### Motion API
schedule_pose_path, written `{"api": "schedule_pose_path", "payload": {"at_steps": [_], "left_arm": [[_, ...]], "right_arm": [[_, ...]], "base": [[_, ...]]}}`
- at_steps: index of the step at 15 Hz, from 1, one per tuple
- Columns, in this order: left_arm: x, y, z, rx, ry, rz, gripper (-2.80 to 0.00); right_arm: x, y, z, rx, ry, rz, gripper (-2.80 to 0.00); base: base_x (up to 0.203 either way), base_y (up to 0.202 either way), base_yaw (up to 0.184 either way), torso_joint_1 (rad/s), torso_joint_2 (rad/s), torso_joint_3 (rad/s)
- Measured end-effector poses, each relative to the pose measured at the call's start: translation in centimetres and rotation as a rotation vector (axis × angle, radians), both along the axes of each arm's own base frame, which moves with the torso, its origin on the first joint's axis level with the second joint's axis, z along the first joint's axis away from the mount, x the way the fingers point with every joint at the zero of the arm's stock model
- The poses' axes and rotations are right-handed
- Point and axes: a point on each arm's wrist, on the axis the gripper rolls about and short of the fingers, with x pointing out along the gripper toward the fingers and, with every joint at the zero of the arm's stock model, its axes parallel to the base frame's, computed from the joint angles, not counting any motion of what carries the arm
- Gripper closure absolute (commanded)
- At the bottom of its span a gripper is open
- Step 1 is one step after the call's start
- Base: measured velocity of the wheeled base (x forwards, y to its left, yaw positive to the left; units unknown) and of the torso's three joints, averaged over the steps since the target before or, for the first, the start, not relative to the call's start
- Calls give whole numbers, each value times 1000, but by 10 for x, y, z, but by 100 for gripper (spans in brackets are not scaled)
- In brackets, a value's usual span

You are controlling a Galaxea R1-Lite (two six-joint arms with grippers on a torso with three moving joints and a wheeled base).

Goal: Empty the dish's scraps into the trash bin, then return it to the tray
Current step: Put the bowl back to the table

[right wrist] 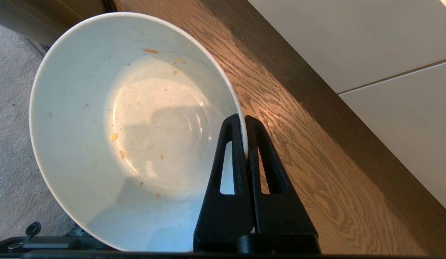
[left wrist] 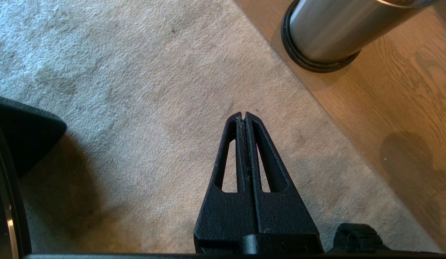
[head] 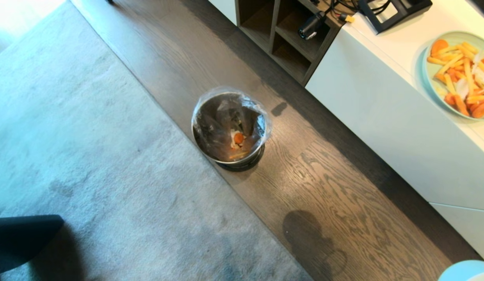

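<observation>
Dish, emptied to crumbs, hangs pinched at its rim by the right gripper; scraps lie in the trash bin; left gripper pressed together, idle.

We are seeing the wooden floor carrying the trash bin beside the grey carpet.

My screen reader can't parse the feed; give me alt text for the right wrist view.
The right gripper has its jaws shut on the rim of the white bowl, which holds only a few orange crumbs. Behind it lie wood floor and a white cabinet front.
</observation>
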Motion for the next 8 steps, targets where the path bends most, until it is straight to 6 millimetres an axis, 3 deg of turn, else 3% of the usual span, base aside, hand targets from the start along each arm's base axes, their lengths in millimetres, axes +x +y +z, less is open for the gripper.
{"api": "schedule_pose_path", "payload": {"at_steps": [8], "left_arm": [[0,0,0,0,0,1,0]], "right_arm": [[0,0,0,0,0,0,0]], "base": [[0,0,0,0,0,0]]}}
